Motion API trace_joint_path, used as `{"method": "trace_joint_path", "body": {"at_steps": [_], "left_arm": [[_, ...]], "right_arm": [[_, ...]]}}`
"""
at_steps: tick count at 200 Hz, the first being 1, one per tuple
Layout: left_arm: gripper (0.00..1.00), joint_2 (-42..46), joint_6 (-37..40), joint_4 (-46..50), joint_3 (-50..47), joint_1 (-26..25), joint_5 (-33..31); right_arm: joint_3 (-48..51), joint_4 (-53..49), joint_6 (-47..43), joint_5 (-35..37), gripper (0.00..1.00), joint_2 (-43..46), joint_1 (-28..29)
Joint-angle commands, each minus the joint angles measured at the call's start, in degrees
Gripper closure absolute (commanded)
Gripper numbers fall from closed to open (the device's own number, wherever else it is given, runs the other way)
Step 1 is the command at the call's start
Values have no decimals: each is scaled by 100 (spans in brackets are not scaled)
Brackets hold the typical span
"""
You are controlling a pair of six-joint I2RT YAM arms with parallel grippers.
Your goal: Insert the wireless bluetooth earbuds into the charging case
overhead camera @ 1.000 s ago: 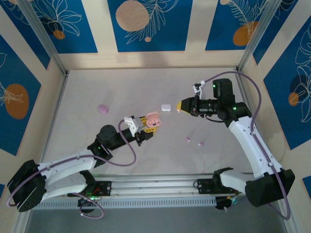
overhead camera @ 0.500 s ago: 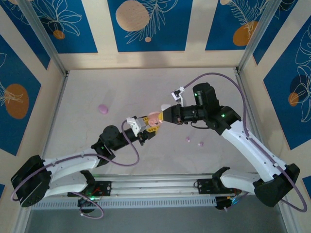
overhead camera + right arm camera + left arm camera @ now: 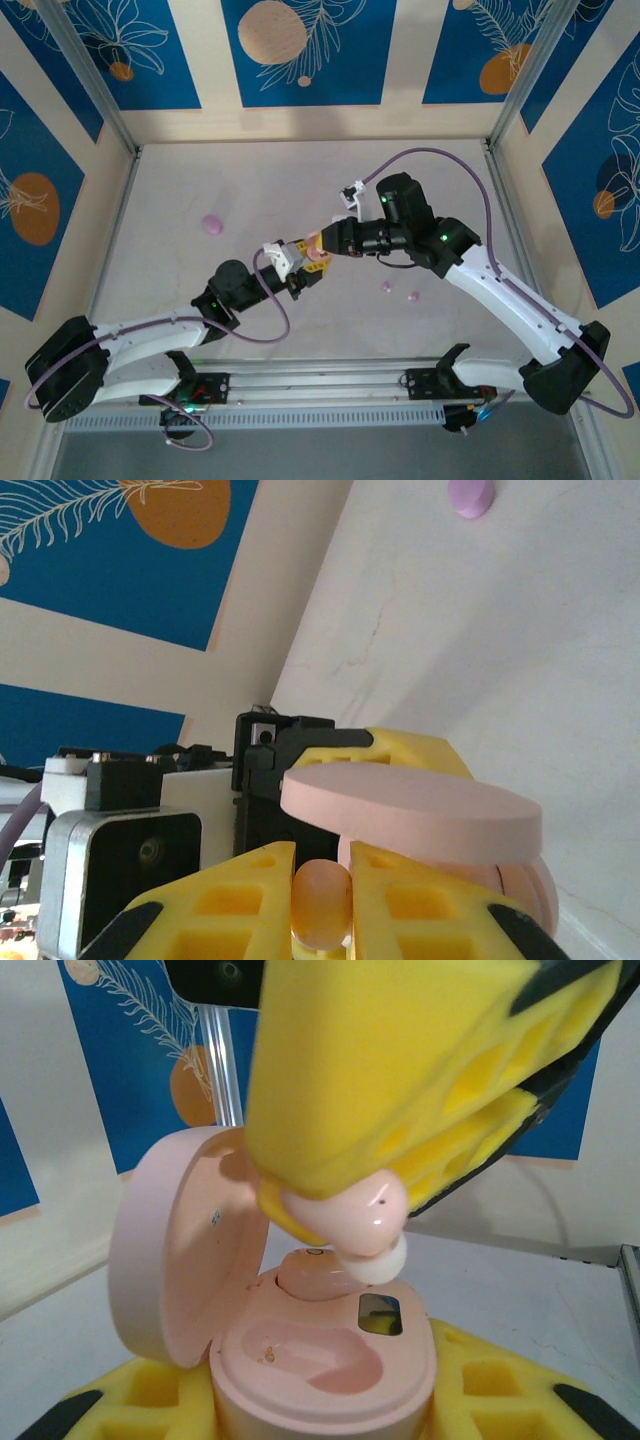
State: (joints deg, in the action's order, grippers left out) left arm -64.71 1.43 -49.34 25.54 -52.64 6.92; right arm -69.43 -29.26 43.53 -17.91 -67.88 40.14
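Pinching pink bud (image 3: 358, 1222), R hand (image 3: 320, 885) near-shut, above case (image 3: 330, 1365)

Robot lab test cell. Pale table (image 3: 300, 180) boxed in by aluminium posts (image 3: 96, 90) and blue leaf-print panels (image 3: 330, 60). Left arm (image 3: 140, 345) and right arm (image 3: 500, 290) bolted to a metal rail (image 3: 320, 385) at the near edge.

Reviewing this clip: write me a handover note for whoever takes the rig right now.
Left gripper: shut on the pink charging case, lid open.
Right gripper: shut on a pink earbud, poised just above the case's empty socket.
Done: one seated bud appears to sit in the rear socket.
Left: lower the held earbud in and release it. Two loose buds and a lilac case lie on the table.
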Motion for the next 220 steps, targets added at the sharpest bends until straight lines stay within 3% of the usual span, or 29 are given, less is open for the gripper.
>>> {"method": "trace_joint_path", "body": {"at_steps": [1, 75, 220], "left_arm": [[68, -32, -73, -347, 125, -91, -102], [68, -56, -64, -383, 161, -107, -267], [68, -35, -30, -418, 206, -124, -384]], "right_arm": [[-266, -62, -54, 313, 81, -79, 126], [-621, -753, -405, 1175, 81, -344, 510], [-958, -1247, -609, 1499, 78, -577, 690]]}}
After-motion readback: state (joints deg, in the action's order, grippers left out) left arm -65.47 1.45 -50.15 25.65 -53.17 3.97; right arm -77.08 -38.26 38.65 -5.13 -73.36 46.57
